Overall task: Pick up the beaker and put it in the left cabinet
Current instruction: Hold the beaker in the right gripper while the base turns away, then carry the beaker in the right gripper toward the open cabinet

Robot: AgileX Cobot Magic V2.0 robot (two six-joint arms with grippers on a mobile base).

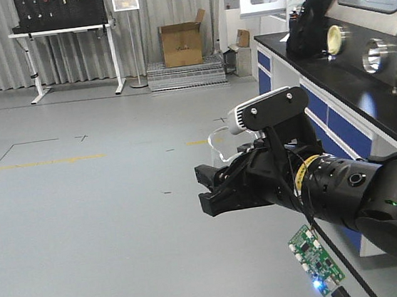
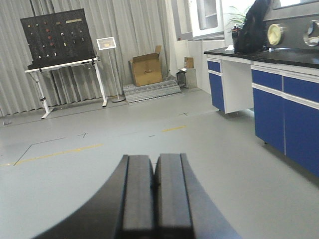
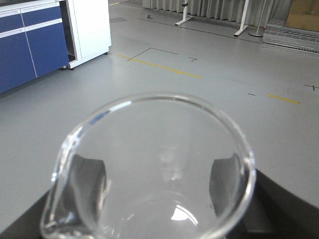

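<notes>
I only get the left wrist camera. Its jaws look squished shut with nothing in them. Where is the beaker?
Observer: The right wrist view has it. The beaker sits between the jaws of the right gripper.
Operator: Is there stuff inside it?
Observer: It looks empty. You can see the dark jaws straight through the glass.
Operator: Is it above a table?
Observer: No, only grey floor with a yellow line shows behind it.
</notes>
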